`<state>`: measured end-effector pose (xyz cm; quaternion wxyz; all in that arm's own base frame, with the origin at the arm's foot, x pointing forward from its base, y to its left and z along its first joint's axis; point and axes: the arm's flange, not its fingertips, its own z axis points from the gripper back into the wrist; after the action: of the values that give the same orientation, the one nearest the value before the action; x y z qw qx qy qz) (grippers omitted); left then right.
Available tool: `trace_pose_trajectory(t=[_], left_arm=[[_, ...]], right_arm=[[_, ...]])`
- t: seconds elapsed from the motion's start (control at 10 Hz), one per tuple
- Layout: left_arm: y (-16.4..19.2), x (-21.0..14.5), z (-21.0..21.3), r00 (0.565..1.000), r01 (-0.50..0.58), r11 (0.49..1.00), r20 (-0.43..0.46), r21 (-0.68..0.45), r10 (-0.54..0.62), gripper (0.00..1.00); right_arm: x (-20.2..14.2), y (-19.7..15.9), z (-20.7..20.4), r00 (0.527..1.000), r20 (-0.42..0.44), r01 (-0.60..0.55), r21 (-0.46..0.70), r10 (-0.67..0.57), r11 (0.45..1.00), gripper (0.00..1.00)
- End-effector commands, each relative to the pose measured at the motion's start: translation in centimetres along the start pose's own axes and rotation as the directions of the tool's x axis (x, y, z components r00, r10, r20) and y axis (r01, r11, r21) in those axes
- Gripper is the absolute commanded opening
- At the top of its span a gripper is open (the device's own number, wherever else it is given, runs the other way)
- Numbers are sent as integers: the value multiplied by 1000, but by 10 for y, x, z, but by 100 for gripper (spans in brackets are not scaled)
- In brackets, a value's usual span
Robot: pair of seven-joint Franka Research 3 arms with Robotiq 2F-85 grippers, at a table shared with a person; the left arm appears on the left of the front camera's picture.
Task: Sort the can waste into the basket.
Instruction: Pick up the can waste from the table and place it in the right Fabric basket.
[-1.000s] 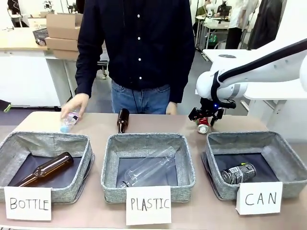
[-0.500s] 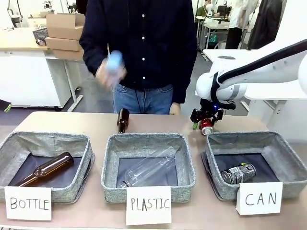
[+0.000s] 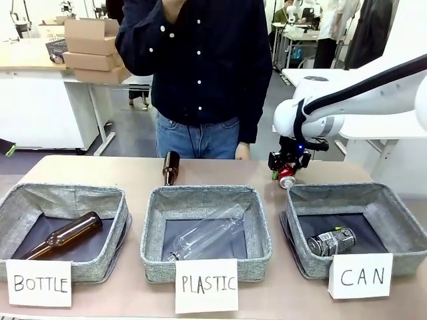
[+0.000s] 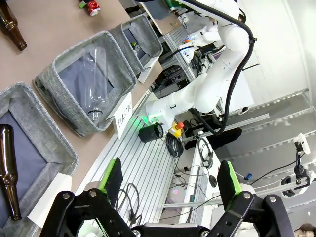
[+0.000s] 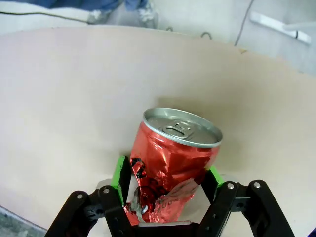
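red can [image 3: 287, 180]: far right of the table, partly covered by the right claw [image 3: 285, 172]; its silver end and much of its red body show.
brown bottle [image 3: 171, 167]: neck pointing to the far wall of the PLASTIC basket [image 3: 207, 195].
black can [image 3: 331, 241]: print too small to read.
person's raised hand [image 3: 175, 7]: cut off by the top edge.
CAN basket [image 3: 353, 193]: near wall partly behind its card [image 3: 361, 275]; right corner cut off.
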<state>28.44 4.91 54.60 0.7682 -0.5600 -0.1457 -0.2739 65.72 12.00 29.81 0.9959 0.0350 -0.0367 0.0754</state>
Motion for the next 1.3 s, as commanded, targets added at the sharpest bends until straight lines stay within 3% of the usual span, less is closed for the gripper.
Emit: trace_pose_trajectory(t=[0.0,0.1,0.2,0.3,0.9,1.1,1.2], left_arm=[[-3,1,0,1000,20,1000,6,-12,-20,100],[-3,1,0,1000,20,1000,6,-12,-20,100],[-3,1,0,1000,20,1000,6,-12,-20,100],[-3,1,0,1000,20,1000,6,-12,-20,100],[-3,1,0,1000,20,1000,6,-12,-20,100],[-3,1,0,1000,20,1000,6,-12,-20,100],[-3,1,0,1000,20,1000,6,-12,-20,100]], right_arm=[[1,0,0,1000,-8,9,-26,-9,1000,40],[1,0,0,1000,-16,6,-30,-7,1000,58],[2,0,1,1000,-18,7,-31,-8,999,20],[2,1,1,1000,-3,9,-38,-9,999,38],[-4,2,28,998,13,-59,-30,60,998,38],[-45,13,97,975,0,-223,40,223,974,38],[-82,14,138,940,-63,-331,66,335,941,38]])
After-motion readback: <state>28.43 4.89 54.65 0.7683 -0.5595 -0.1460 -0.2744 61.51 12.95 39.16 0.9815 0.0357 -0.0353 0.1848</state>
